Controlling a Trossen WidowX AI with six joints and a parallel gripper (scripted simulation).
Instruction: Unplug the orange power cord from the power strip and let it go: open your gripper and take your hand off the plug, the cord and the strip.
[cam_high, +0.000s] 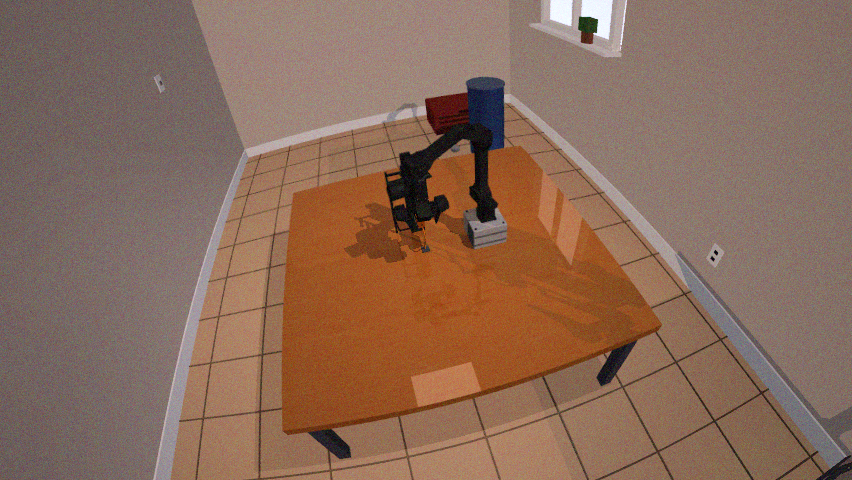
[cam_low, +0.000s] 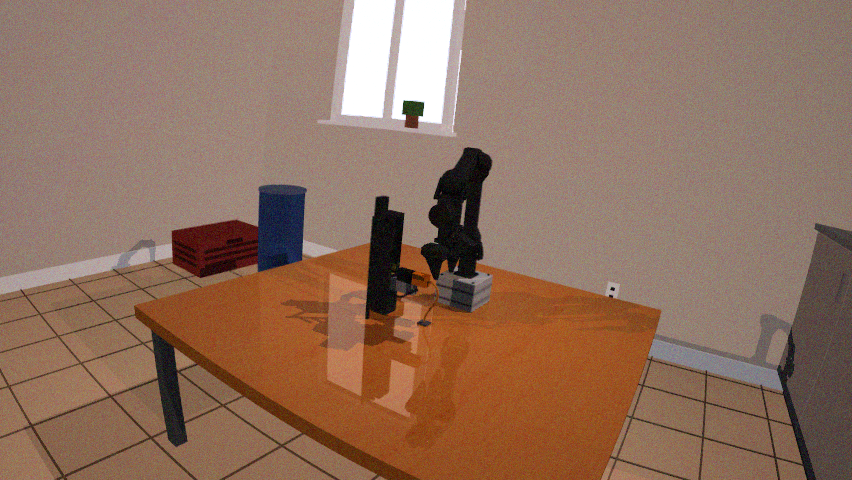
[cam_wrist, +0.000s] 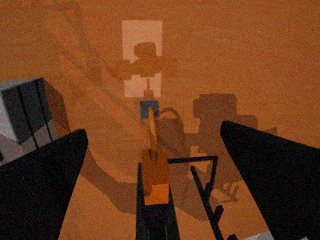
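Top view: arm (cam_high: 459, 140) arched over from base (cam_high: 485, 229) toward black strip (cam_high: 398, 193), which stands upright on table (cam_high: 476, 333); gripper (cam_high: 424, 208) low beside it, too small here to judge the opening. Thin cord (cam_high: 420, 240) barely visible, trailing down to table just in front of gripper. Exterior view: strip (cam_low: 383, 262) upright, w/ orange plug (cam_low: 424, 277) sticking out sideways near its lower part, toward base (cam_low: 465, 289); gripper (cam_low: 438, 256) just above/behind plug, apparently apart from it, though contact can't be fully ruled out at this res. Cord (cam_low: 434, 301) hangs from plug to small blue end on table (cam_low: 536, 357). Wrist view: fingers spread wide at both sides, nothing between them — plug (cam_wrist: 156, 176) sits centred in the gap, touching neither; cord (cam_wrist: 151, 127) runs away from it toward a blue end piece. Progress, as a judgement: gripper fully open and holding nothing, so release looks done; whether plug is fully out of socket can't be told — still close against strip. Left: back arm off, away from plug, cord and strip.
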